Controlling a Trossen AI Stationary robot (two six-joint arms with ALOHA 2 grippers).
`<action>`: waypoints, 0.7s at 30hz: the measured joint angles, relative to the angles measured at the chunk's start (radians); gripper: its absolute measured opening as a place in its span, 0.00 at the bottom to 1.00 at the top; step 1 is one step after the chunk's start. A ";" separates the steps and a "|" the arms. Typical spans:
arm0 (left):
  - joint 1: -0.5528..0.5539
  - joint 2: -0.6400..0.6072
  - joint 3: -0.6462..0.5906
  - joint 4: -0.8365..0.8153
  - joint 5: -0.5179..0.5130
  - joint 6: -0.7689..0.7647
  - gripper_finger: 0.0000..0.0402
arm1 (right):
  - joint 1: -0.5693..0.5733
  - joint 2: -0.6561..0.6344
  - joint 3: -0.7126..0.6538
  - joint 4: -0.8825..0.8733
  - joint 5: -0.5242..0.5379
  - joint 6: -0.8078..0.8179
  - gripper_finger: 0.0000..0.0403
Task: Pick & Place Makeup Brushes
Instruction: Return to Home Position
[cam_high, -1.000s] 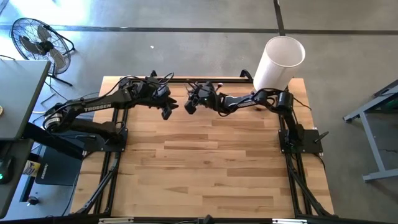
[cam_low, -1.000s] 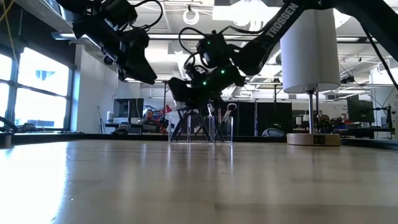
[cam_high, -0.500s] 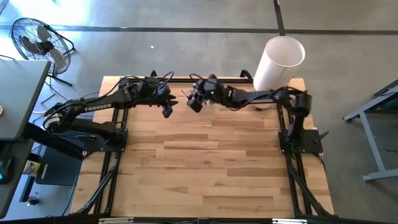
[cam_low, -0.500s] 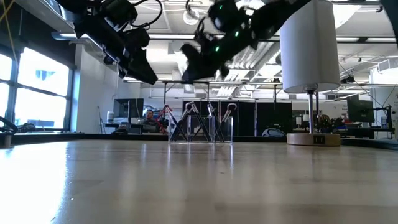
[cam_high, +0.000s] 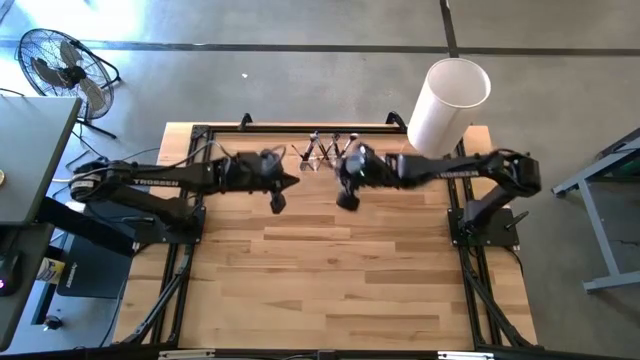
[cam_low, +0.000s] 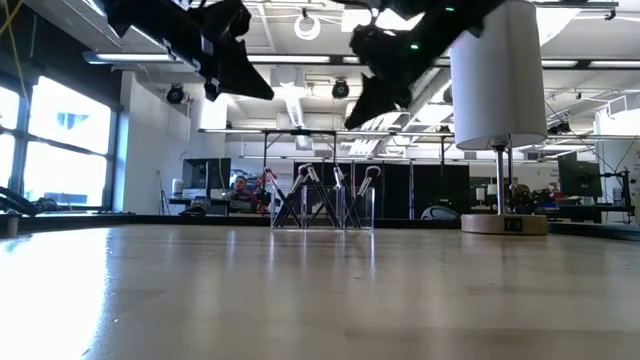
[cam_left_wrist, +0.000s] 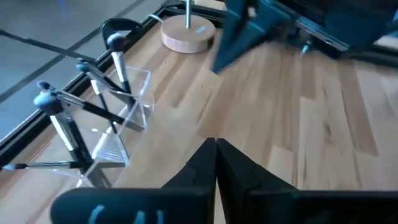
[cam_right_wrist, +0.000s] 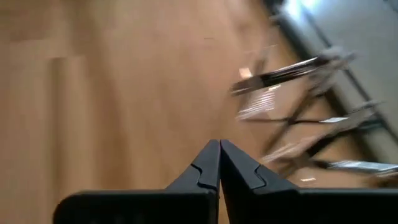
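Several makeup brushes stand leaning outward in a small clear holder near the table's far edge, bristle ends up; they also show in the low view as makeup brushes. My left gripper hangs shut and empty above the table, left of the holder and nearer the front. My right gripper hangs shut and empty to the holder's right, also nearer the front. Both are raised well above the tabletop, as the low view shows: left gripper, right gripper.
A tall white cylinder on a thin post with a round wooden base stands at the far right corner. The wooden tabletop stretches toward the near edge. A fan stands on the floor at far left.
Both grippers have shut with nothing between their fingers. My right gripper has risen from the holder and drawn back toward the table's near edge and right. My left gripper has moved slightly toward the near edge. The brushes stay standing in the holder.
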 joint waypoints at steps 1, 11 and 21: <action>-0.031 0.000 -0.005 0.004 -0.027 0.002 0.01 | 0.021 -0.024 -0.056 0.044 -0.005 0.020 0.01; -0.283 -0.042 -0.243 0.296 -0.067 0.006 0.00 | 0.225 -0.358 -0.569 0.462 0.020 0.145 0.01; -0.311 -0.260 -0.509 0.395 -0.011 0.006 0.00 | 0.270 -0.586 -0.703 0.488 0.077 0.212 0.00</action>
